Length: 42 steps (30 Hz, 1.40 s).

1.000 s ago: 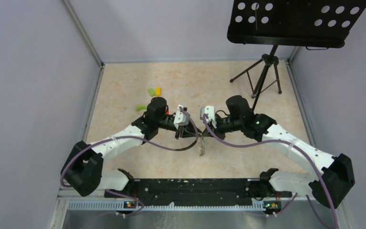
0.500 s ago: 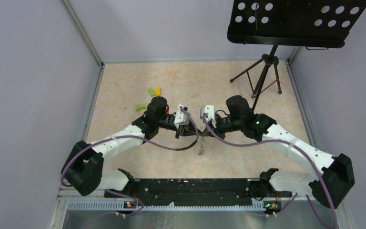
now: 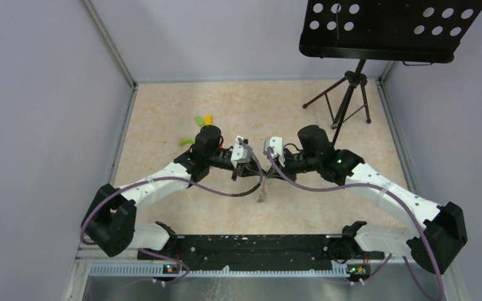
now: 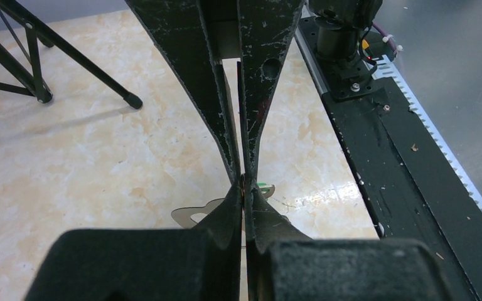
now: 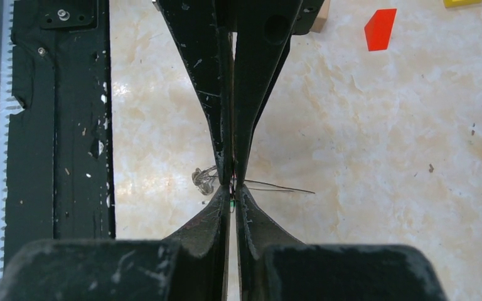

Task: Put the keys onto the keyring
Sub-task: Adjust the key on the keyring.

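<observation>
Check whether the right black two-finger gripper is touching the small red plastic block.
Apart. The right wrist view shows the right gripper shut mid-frame, while the red block lies far off on the marble tabletop, bare surface between them.

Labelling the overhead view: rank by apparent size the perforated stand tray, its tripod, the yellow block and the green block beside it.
Largest: stand tray, though it is nearer the camera.
Next: tripod.
Smallest: yellow block and green block, too alike to rank.

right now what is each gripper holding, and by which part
Both jaws are shut tip to tip; the keyring and a key stick out beside them, but which holds what is hidden.
</observation>
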Available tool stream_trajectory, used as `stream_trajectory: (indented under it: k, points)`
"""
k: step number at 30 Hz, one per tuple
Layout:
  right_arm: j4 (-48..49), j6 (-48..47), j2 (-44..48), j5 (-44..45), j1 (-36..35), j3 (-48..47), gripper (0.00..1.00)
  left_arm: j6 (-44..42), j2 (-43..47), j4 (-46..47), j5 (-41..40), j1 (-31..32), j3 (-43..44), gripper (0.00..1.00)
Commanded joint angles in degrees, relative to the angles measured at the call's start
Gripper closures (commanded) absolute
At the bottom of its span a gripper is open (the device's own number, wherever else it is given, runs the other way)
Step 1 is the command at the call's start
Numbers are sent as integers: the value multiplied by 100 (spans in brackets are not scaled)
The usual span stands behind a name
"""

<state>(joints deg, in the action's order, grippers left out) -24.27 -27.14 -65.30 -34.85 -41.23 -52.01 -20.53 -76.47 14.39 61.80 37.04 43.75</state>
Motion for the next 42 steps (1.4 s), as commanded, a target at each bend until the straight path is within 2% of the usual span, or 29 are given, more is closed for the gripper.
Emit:
stream_trajectory:
  k: [1,4,10,27,30,39,42]
  points:
    - [535,215,216,-7,121,-44,91,-105,61,-64,90,19,310,100]
    - [548,331,279,-205,292,-46,81,73,42,-93,191,2,447,100]
    - [530,393,454,-495,571,11,68,349,13,-262,341,-21,696,100]
    - [517,226,417,-973,651,60,66,1163,5,490,474,-39,538,100]
    - [576,256,408,-1054,651,51,68,1211,-21,553,474,-39,513,100]
    - [582,250,427,-1201,651,3,100,1368,-61,753,457,-51,438,100]
    - [462,169,518,-1065,651,-66,100,1363,-45,823,419,-84,368,100]
